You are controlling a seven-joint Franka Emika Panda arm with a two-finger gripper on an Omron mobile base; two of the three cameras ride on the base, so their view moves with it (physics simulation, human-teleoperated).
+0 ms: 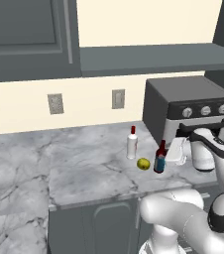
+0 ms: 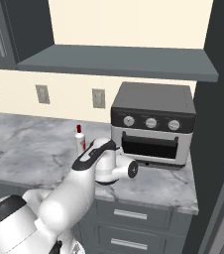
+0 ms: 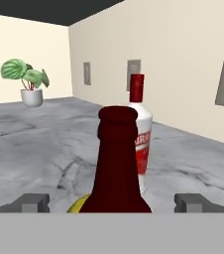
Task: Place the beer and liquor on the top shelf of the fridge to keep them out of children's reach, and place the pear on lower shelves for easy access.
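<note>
On the marbled tabletop (image 1: 84, 168) three task things stand close together near its front right part. In the left base view the liquor (image 1: 132, 143) is upright at about 11 o'clock from the pear (image 1: 143, 163), a little apart from it. The beer (image 1: 160, 158) is upright just beside the pear, at its 3 o'clock. A dark toaster oven (image 1: 188, 106) sits behind them at the beer's 1 o'clock, against the cream wall, with three round knobs on its front.

The gripper (image 3: 112, 203) comes in level with the tabletop from the beer's 3 o'clock side. In the hand view its two fingertips (image 3: 32, 202) stand wide apart at the bottom, at 8 and 4 o'clock, and the beer's dark red-brown neck (image 3: 116, 163) rises between them, touching neither. The jaws are released and hold nothing. Behind the neck, slightly toward 1 o'clock, stands the liquor with its red cap and red label; a sliver of the yellow pear (image 3: 79, 205) shows at the neck's 7 o'clock. Far back at 10 o'clock a potted plant (image 3: 28, 82) sits on the tabletop.

In the right base view the white arm hides the beer and pear; the liquor (image 2: 79, 138) shows just left of the wrist, with the oven (image 2: 153, 124) at its 3 o'clock.
</note>
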